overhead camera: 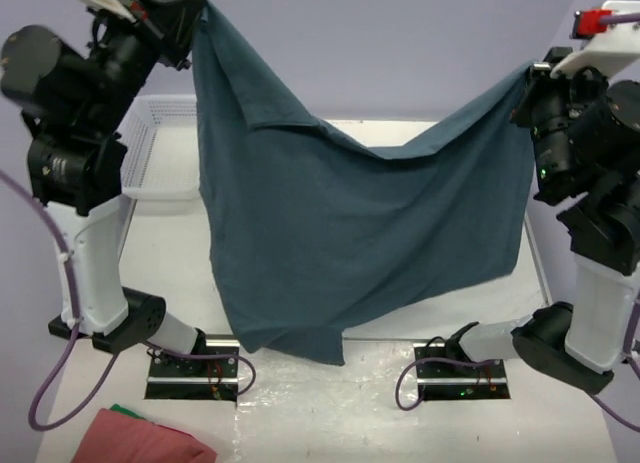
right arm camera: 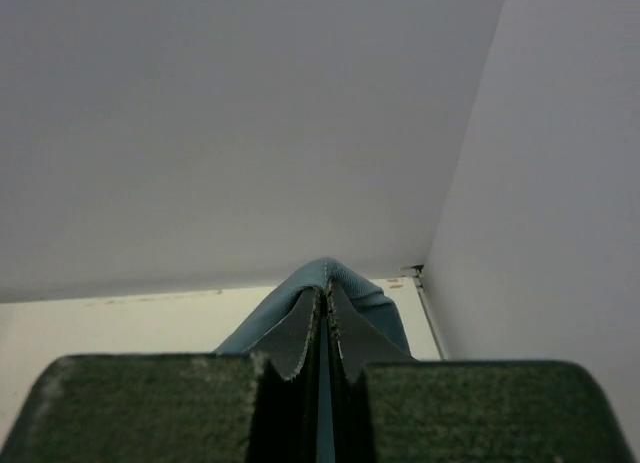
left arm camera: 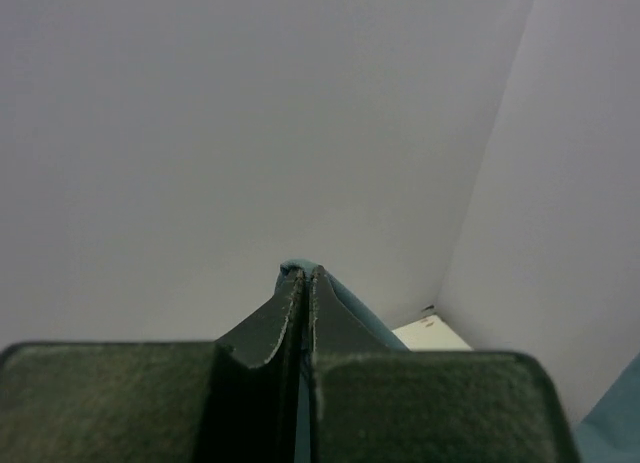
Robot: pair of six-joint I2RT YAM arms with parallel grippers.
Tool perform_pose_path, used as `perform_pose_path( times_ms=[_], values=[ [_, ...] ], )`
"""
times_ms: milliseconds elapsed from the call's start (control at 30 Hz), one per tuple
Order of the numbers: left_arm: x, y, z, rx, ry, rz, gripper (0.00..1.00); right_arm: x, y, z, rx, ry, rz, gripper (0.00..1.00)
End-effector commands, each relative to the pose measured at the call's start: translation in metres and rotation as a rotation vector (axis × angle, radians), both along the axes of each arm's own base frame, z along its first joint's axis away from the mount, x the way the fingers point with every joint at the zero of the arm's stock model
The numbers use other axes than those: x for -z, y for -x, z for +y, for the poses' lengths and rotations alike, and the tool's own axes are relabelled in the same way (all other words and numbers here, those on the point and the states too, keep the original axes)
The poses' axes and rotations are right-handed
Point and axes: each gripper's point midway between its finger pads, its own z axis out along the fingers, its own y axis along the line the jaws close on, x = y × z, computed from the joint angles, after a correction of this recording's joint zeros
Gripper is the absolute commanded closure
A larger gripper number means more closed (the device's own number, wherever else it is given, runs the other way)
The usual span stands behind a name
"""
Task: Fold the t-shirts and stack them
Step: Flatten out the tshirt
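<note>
A dark teal t-shirt (overhead camera: 340, 243) hangs spread in the air between my two arms, its lower edge near the table's front. My left gripper (overhead camera: 197, 13) is shut on its top left corner, high at the upper left. My right gripper (overhead camera: 528, 78) is shut on its top right corner, a little lower. In the left wrist view the gripper (left arm camera: 304, 275) pinches a fold of teal cloth (left arm camera: 350, 308). In the right wrist view the gripper (right arm camera: 325, 295) pinches teal cloth (right arm camera: 360, 288) that bulges round the tips.
A white mesh basket (overhead camera: 160, 148) stands at the back left of the white table (overhead camera: 560, 423). A folded red shirt (overhead camera: 140, 438) over a green one lies at the front left corner. Purple walls surround the table.
</note>
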Motion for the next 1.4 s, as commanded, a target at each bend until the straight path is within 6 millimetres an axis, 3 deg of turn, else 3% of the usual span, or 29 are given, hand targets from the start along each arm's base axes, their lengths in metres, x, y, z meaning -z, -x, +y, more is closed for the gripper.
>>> perform_pose_path(
  times_ms=[0, 33, 67, 133, 167, 267, 333, 400, 467, 533, 567, 633, 667, 733, 767, 933, 1067, 1133, 1200, 1300, 1333, 1367],
  values=[
    [0.005, -0.026, 0.011, -0.099, -0.028, 0.001, 1.00, -0.025, -0.015, -0.019, 0.092, -0.004, -0.082, 1.00],
    [0.009, -0.034, 0.010, -0.105, -0.034, 0.011, 1.00, -0.022, -0.025, -0.018, 0.093, 0.000, -0.072, 1.00],
    [0.021, -0.054, 0.008, -0.115, -0.046, 0.041, 1.00, -0.019, -0.033, -0.019, 0.099, -0.003, -0.065, 1.00],
    [0.024, -0.070, 0.012, -0.143, -0.051, 0.048, 1.00, -0.009, -0.060, -0.012, 0.057, -0.011, -0.040, 1.00],
    [0.028, -0.081, 0.018, -0.164, -0.053, 0.061, 1.00, -0.007, -0.068, -0.024, 0.088, -0.014, -0.035, 1.00],
    [0.046, -0.112, 0.022, -0.193, -0.070, 0.097, 1.00, 0.012, -0.102, -0.033, 0.089, -0.021, 0.022, 1.00],
    [0.051, -0.115, 0.022, -0.190, -0.079, 0.108, 1.00, 0.024, -0.112, -0.033, 0.078, -0.028, 0.056, 1.00],
    [0.047, -0.105, 0.021, -0.175, -0.076, 0.102, 1.00, 0.024, -0.107, -0.028, 0.051, -0.042, 0.056, 1.00],
    [0.037, -0.088, 0.024, -0.176, -0.062, 0.083, 1.00, 0.019, -0.089, -0.029, 0.035, -0.044, 0.043, 1.00],
    [0.017, -0.053, 0.027, -0.158, -0.046, 0.029, 1.00, 0.007, -0.062, -0.029, 0.023, -0.050, 0.002, 1.00],
    [0.000, -0.022, 0.030, -0.141, -0.034, -0.022, 1.00, 0.002, -0.050, -0.031, 0.033, -0.050, -0.020, 1.00],
    [-0.010, 0.002, 0.032, -0.122, -0.022, -0.059, 1.00, -0.005, -0.027, -0.023, -0.002, -0.042, -0.046, 1.00],
    [-0.021, 0.027, 0.035, -0.115, -0.007, -0.093, 1.00, -0.015, -0.003, -0.030, 0.019, -0.058, -0.085, 1.00],
    [-0.027, 0.050, 0.035, -0.087, 0.000, -0.117, 1.00, -0.023, 0.023, -0.025, -0.035, -0.077, -0.113, 1.00],
    [-0.035, 0.073, 0.036, -0.065, 0.018, -0.146, 1.00, -0.028, 0.042, -0.030, -0.044, -0.096, -0.142, 1.00],
    [-0.058, 0.147, 0.034, 0.039, 0.052, -0.258, 1.00, -0.029, 0.089, -0.043, -0.101, -0.159, -0.185, 1.00],
    [-0.068, 0.172, 0.033, 0.077, 0.058, -0.305, 1.00, -0.037, 0.106, -0.044, -0.145, -0.200, -0.227, 1.00],
    [-0.068, 0.166, 0.030, 0.082, 0.039, -0.312, 1.00, -0.050, 0.114, -0.045, -0.162, -0.201, -0.275, 1.00],
    [-0.064, 0.147, 0.029, 0.075, 0.031, -0.279, 1.00, -0.061, 0.102, -0.043, -0.140, -0.164, -0.301, 1.00],
    [-0.035, 0.073, 0.031, 0.040, 0.039, -0.141, 1.00, -0.062, 0.062, -0.029, -0.101, -0.065, -0.278, 1.00],
    [-0.020, 0.039, 0.032, 0.017, 0.035, -0.086, 1.00, -0.064, 0.031, -0.014, -0.098, -0.041, -0.271, 1.00],
    [-0.008, 0.014, 0.039, -0.035, 0.024, -0.053, 1.00, -0.065, 0.016, -0.002, -0.129, -0.015, -0.273, 1.00]
  ],
)
